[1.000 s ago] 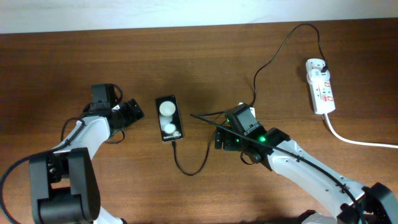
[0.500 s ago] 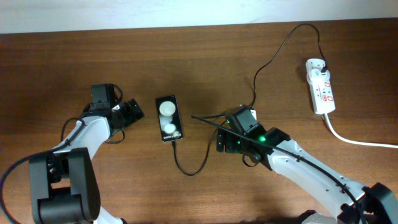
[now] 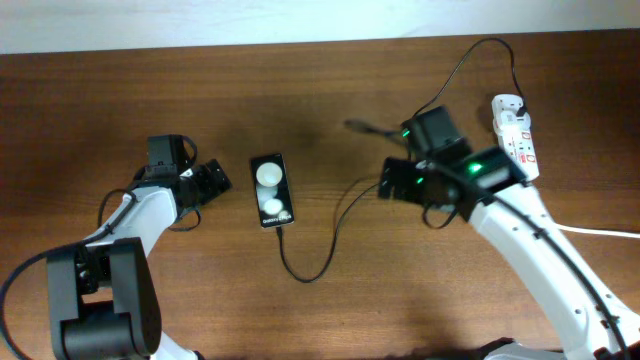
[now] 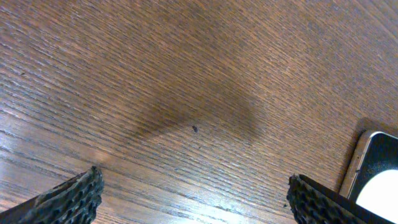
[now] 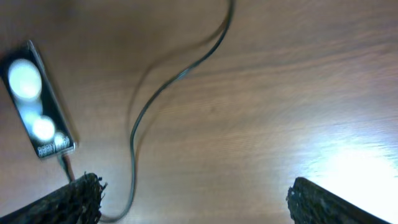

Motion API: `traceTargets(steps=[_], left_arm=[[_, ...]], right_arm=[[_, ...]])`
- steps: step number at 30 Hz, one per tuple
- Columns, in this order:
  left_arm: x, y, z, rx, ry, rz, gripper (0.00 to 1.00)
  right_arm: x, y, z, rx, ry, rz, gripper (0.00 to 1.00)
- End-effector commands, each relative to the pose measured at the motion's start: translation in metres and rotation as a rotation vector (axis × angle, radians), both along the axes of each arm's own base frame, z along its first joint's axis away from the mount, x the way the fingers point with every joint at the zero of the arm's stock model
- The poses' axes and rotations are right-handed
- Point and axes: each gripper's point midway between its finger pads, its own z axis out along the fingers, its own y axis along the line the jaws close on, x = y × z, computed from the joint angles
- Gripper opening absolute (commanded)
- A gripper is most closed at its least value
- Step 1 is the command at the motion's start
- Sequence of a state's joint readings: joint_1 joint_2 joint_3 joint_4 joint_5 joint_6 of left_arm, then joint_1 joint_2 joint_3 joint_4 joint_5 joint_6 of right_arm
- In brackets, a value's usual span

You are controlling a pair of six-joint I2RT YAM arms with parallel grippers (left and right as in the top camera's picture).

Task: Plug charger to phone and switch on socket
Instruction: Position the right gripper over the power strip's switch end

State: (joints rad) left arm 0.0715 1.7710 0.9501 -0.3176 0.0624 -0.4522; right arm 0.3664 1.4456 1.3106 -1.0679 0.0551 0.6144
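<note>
Phone (image 3: 273, 190) lying flat, screen up, left of centre on bench (image 3: 330, 320). Charger (image 3: 302, 279) looping below it, tip meeting phone's lower end. Cable running up and right to adapter on socket (image 3: 516, 140), at upper right. Left tool (image 4: 196, 205) hanging wide over bare wood just left of phone, holding nothing. Right tool (image 5: 199, 202) also gaping wide and empty, hovering above cable between phone and socket.

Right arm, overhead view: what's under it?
The charger runs from the phone to the right arm at its fingertips and shows again beyond it, heading to the socket. The stretch beneath is covered.
</note>
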Motion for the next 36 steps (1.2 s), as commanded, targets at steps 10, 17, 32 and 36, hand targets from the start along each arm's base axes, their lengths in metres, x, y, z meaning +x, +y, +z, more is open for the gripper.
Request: traceTargets(steps=[10, 17, 32, 36], left_arm=[[-0.009, 0.0, -0.007, 0.0, 0.029, -0.004, 0.99], [-0.009, 0.0, -0.007, 0.0, 0.029, -0.004, 0.99], [-0.009, 0.0, -0.007, 0.0, 0.029, -0.004, 0.99], [-0.009, 0.0, -0.007, 0.0, 0.029, -0.004, 0.99]], right_arm=[[0.01, -0.152, -0.009, -0.127, 0.068, -0.415, 0.99], [0.014, -0.185, -0.014, -0.145, 0.059, -0.511, 0.99], [0.025, -0.212, -0.08, -0.189, 0.22, -0.563, 0.99], [0.025, -0.212, -0.08, -0.189, 0.22, -0.563, 0.99]])
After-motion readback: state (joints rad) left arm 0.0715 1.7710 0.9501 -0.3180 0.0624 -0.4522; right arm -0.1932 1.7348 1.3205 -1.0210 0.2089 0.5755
